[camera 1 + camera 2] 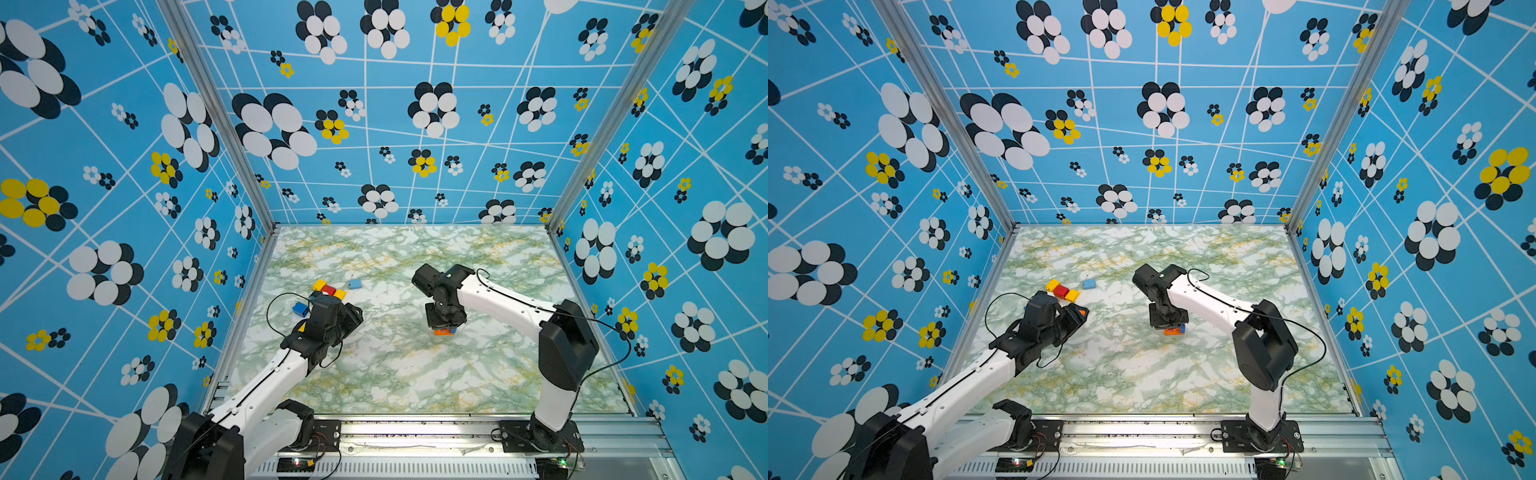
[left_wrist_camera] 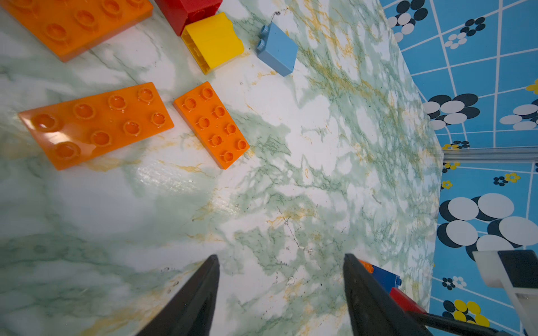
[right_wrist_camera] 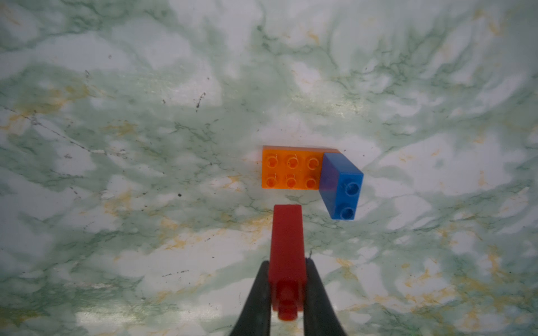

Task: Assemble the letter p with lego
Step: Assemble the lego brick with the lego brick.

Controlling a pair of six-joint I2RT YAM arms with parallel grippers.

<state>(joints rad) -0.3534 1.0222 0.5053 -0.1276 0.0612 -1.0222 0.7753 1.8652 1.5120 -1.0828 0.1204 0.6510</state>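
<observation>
Right wrist view gives the relation that counts: the right tool [image 3: 286,264] is clenched on a red brick [image 3: 286,244], gripped by its sides near the studded end. The brick's long axis runs straight along the tool's own line. Its stud points back toward the wrist and its open underside faces the desk [image 3: 116,87]. Just beyond the brick's far end lies the orange plate [image 3: 291,170], flat, studs up, with its long axis square across the tool's line. The red brick lines up roughly with the middle of the plate's bare studs but seems to stop just short of its near edge, not yet touching. A blue brick [image 3: 346,192] stands on one end of the plate, its two studs up and in a row across the plate's length. Whether it overhangs the edge I cannot tell. In both top views the right tool [image 1: 444,322] hangs pointing down right over this small build [image 1: 1174,331], so the right arm is plainly the nearer. My judgement is that the coming move is a short push forward and then down onto the bare studs beside the blue brick. The left tool [image 2: 281,259] is released, jaws apart with nothing between them, well apart from the build beside the loose lego [image 2: 212,125].
</observation>
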